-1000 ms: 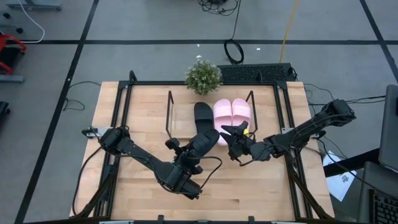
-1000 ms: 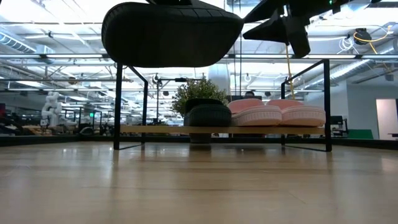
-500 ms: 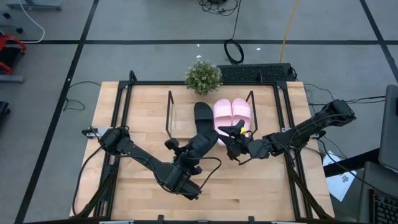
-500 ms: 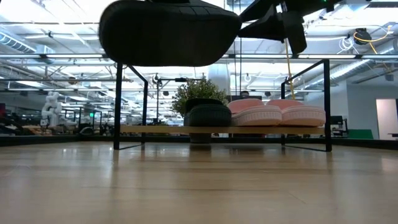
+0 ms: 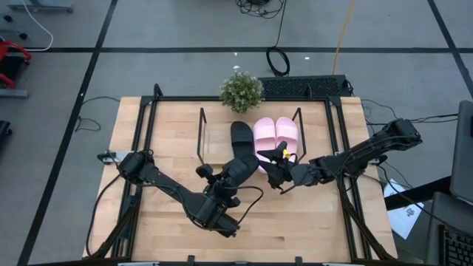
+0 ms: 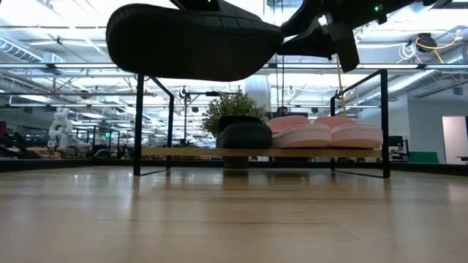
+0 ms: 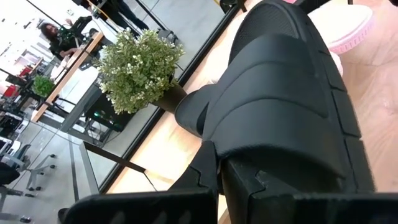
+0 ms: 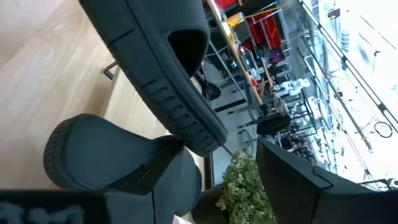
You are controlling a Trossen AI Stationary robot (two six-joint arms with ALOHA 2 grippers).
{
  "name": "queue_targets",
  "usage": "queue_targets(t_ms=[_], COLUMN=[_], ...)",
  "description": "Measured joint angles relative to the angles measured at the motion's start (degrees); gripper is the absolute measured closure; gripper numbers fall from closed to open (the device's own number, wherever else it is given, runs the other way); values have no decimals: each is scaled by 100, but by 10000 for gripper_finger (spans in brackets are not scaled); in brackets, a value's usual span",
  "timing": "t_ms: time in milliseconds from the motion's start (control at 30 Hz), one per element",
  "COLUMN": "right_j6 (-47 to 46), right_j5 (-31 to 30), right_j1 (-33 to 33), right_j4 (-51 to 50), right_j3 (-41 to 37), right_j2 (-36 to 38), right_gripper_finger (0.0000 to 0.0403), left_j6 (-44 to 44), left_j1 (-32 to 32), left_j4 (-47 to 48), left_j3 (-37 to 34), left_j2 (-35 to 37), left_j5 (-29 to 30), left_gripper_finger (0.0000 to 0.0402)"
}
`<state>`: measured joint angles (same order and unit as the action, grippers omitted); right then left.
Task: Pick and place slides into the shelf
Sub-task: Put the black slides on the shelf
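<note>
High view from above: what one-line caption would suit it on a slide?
Left gripper lifts a matte black slide sandal toward the wire-framed shelf, beside the open right gripper.

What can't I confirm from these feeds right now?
- Left gripper: high view, its fingers on the raised black slide are hidden by its own body.
- Shelved black slide: low view shows only its end.
- Shelf free board: high view, partly covered by the raised slide.
- Right gripper: open, beside the pink slides; contact unclear.
</note>
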<state>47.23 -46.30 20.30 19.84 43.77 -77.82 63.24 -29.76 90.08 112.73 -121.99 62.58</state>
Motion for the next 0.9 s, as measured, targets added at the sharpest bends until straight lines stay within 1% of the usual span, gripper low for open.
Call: queue_targets(t_ms=[200,333,633,733,900], right_j6=[-153,-305,-278,-263,-255], right_j5=[44,184,180,304,339], right_j1=[-10,-10,-10,-10,-10], right_j4=[-81,-254,-214,-188,-122], right_j3=[0,0,0,0,0], right_j2=[0,0,0,0,2], right_gripper_finger=[211,211,211,211,211], left_j6=[-2,-2,0,0,0], left_j1=[7,4,2,2,2], left_j4=[-22,-18,-20,-20,-22], left_j3=[0,0,0,0,0], left_j2=[0,0,0,0,0], left_j5=[44,44,42,42,40], left_gripper_finger=[402,402,402,402,402])
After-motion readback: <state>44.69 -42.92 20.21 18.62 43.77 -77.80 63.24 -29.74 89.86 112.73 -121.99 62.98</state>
